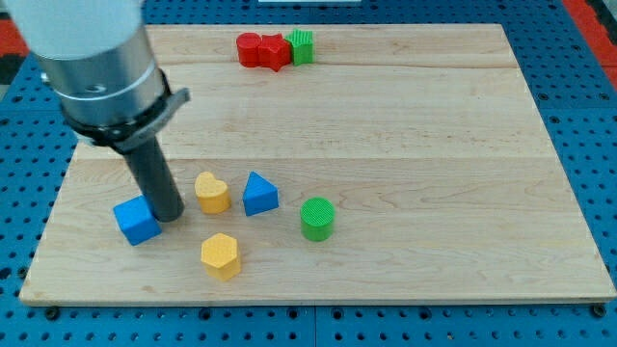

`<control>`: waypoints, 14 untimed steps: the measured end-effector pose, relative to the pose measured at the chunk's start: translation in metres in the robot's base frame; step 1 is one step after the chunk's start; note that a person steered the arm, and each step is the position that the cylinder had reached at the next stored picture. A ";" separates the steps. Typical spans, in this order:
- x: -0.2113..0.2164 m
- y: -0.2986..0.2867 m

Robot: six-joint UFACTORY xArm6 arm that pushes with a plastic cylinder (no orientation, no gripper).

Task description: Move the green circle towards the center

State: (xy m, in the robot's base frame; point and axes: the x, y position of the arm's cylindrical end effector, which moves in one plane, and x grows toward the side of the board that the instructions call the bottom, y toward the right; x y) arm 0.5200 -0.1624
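Observation:
The green circle is a short green cylinder on the wooden board, below the board's middle and a little towards the view's bottom. My tip is at the view's lower left, right beside the blue cube on its right side and left of the yellow heart-shaped block. The tip is far to the left of the green circle, with the yellow heart and the blue triangle in between.
A yellow hexagon lies near the board's bottom edge. At the view's top, a red cylinder, a red star-like block and a green block sit together.

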 end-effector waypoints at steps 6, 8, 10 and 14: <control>0.063 0.117; 0.033 0.024; 0.019 0.081; 0.009 0.098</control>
State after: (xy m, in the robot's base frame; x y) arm 0.5294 -0.0645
